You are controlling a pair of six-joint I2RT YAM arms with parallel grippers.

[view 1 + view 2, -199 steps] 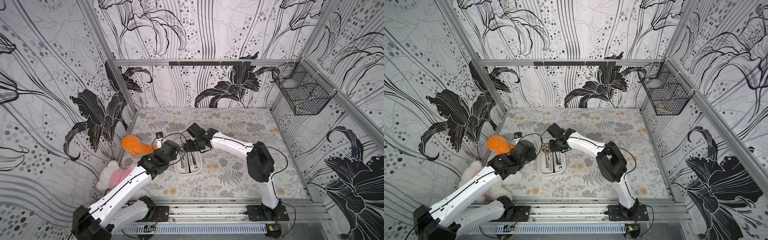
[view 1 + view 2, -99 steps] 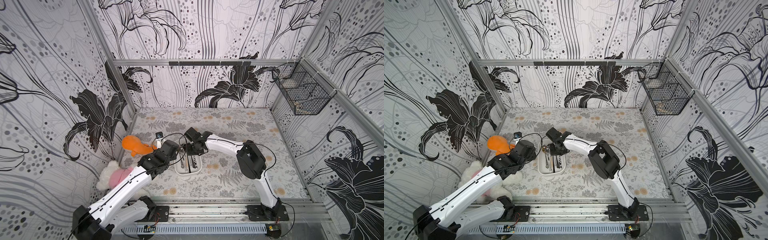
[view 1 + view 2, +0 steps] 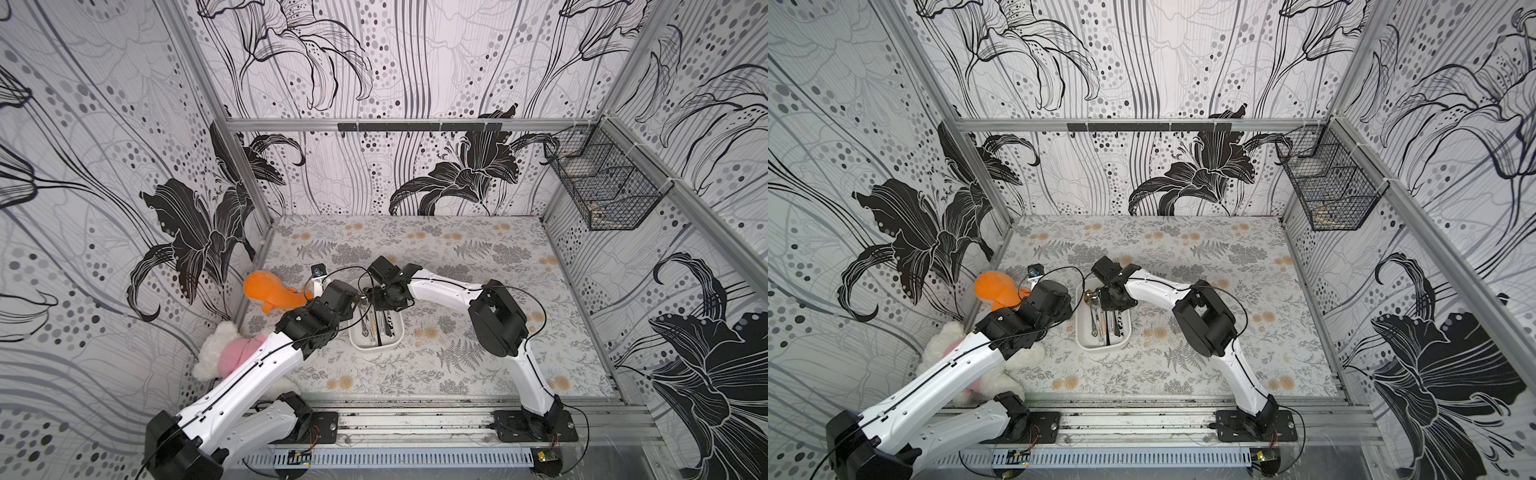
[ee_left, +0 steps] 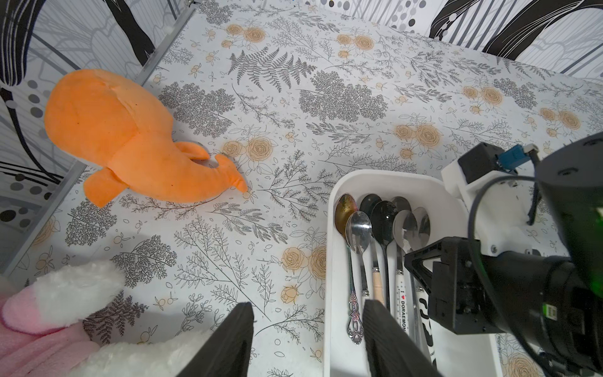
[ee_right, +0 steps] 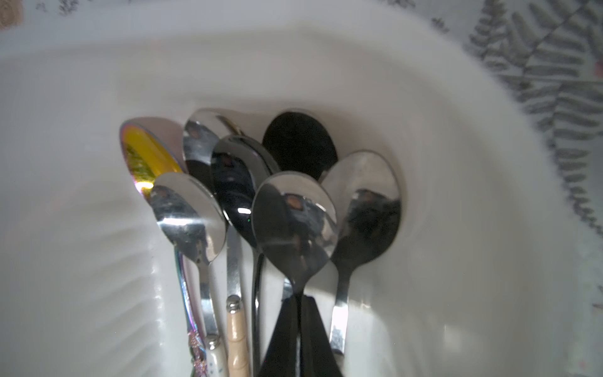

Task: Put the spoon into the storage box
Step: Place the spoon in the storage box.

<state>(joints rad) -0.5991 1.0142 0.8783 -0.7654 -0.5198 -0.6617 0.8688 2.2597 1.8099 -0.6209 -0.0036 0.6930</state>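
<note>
So we've got the right gripper (image 5: 297, 308) pinched tight on the handle of 1 spoon (image 5: 293, 222), its bowl sitting over the other spoons (image 5: 235, 182) inside the white storage box (image 4: 385, 178), while the left gripper (image 4: 310, 336) hangs fingers apart, empty, astride the box's side wall.

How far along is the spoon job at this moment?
Done: several spoons lie in the white shallow plastic storage box. In hand: the right gripper is shut on the handle of a silver metal spoon, down among them. Remaining: release and retract. The left gripper hangs open, empty.
</note>
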